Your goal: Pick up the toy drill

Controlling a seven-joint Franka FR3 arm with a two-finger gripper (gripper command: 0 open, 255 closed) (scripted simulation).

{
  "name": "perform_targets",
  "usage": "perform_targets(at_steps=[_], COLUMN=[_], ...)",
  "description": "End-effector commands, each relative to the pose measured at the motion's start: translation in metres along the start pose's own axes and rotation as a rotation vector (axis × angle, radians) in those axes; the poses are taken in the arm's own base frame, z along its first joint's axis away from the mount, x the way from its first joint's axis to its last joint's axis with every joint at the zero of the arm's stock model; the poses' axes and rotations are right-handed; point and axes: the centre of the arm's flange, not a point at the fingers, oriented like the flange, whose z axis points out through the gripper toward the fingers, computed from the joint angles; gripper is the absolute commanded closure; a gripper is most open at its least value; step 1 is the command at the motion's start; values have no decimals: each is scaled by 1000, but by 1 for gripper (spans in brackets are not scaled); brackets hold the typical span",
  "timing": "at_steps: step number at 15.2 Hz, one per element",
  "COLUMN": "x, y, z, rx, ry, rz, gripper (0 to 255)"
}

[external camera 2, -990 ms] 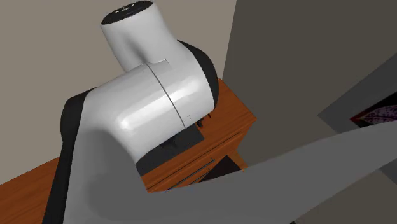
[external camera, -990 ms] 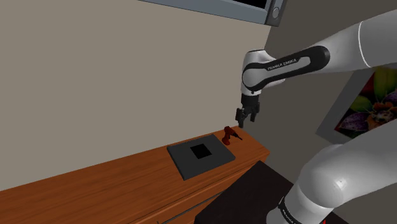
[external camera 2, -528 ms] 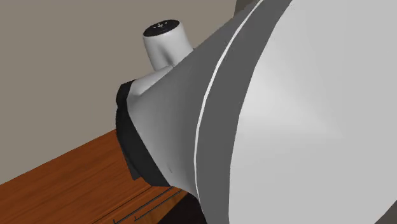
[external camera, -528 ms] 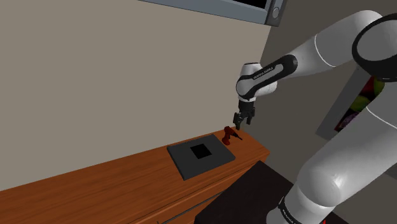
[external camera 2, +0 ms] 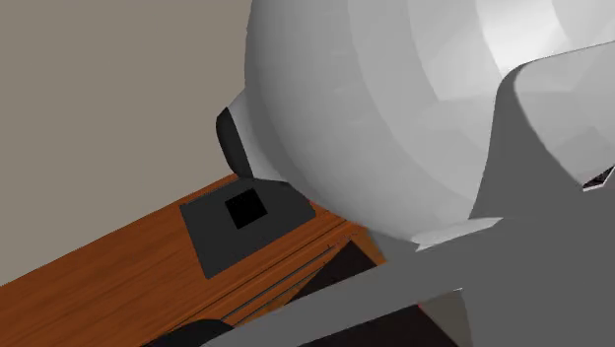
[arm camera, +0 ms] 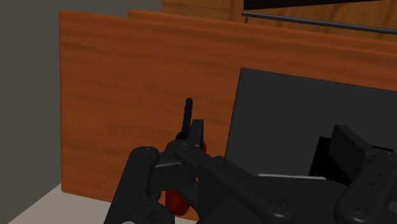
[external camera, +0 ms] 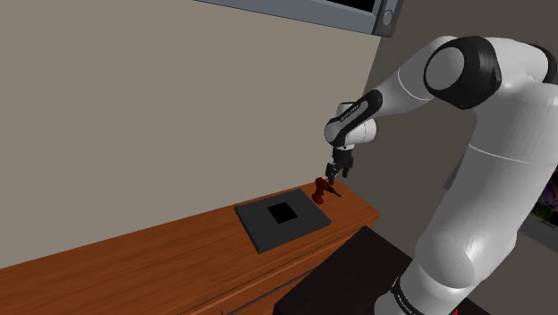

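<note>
Rising from the dark stand [external camera: 358,268] nearest the shoulder camera, the white arm [external camera: 487,188] is arching over the wooden counter [external camera: 161,259] and pointing its black gripper [external camera: 337,168] down at the counter's end. In the second exterior view the arm's pale shell is crowding the foreground, with the counter lying behind it. A dark grey slab [external camera: 268,229] with a black square [external camera: 283,213] in its middle is lying flat near that end, between the front edge and the wall-side edge. Just past the slab's far corner, the toy drill [external camera: 320,190] is sitting at the counter's wall-side end corner, red with a black bit [arm camera: 188,114]; whether it is touching the slab I cannot tell. The gripper is hanging close above it. In the wrist view the fingers [arm camera: 143,181] are standing apart and clamping nothing, and the drill is showing behind one finger, its bit poking out beyond it over bare wood. Farthest back, a plain beige wall [external camera: 179,116] is running along the counter's back edge.
</note>
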Motion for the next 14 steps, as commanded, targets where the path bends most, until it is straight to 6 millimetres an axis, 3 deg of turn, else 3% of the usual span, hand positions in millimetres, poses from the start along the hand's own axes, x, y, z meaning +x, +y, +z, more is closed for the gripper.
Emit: perform_targets(at_steps=[1,10,14], x=[15,79,82], y=[16,82,81], z=[19,91,112], rx=[2,12,12], ry=[5,27,27], rz=[0,2,2], gripper=[0,0,0])
